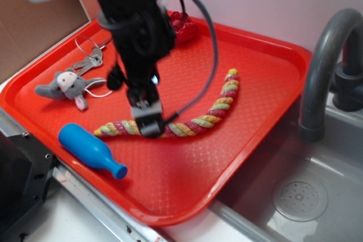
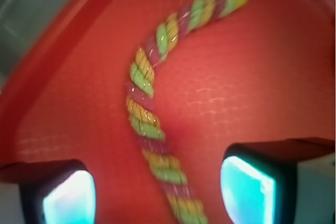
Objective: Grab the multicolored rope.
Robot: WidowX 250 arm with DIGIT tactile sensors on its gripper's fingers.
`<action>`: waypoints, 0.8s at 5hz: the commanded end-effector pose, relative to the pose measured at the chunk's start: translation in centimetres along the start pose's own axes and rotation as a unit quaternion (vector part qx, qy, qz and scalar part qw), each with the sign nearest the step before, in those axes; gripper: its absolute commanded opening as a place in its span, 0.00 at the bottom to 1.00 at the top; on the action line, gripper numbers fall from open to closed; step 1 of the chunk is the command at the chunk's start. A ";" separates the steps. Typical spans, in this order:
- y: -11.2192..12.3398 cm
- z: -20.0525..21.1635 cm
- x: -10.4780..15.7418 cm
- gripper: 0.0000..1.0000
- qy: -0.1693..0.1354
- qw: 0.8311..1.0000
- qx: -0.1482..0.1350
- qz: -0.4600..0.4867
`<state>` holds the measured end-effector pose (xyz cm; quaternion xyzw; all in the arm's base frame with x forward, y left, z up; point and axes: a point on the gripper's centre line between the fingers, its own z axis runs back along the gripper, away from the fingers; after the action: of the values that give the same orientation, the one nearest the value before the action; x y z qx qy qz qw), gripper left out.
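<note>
Multicolored rope (image 2: 148, 109) lies on the red tray (image 1: 238, 140) between spread, unclenched jaws.

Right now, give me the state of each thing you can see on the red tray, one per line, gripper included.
Black gripper: open, fingers either side of the rope.
Twisted pink, yellow and green rope: lying curved on the tray, not yet pinched.
Blue plastic bottle: lying on its side.
Grey plush mouse: lying flat.
Dark red fabric ball: resting by the far rim.
Red plastic tray: flat beside the sink.
</note>
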<state>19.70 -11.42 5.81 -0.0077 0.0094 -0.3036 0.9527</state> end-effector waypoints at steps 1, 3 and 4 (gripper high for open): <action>-1.2 -3.8 0.6 1.00 0.024 0.999 -0.020 -0.039; -1.7 -3.9 0.6 0.00 0.030 0.998 -0.011 -0.053; -1.7 -3.8 0.4 0.00 0.031 0.998 -0.004 -0.050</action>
<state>19.78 -12.49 1.78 -0.0001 0.0461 -0.3423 0.9384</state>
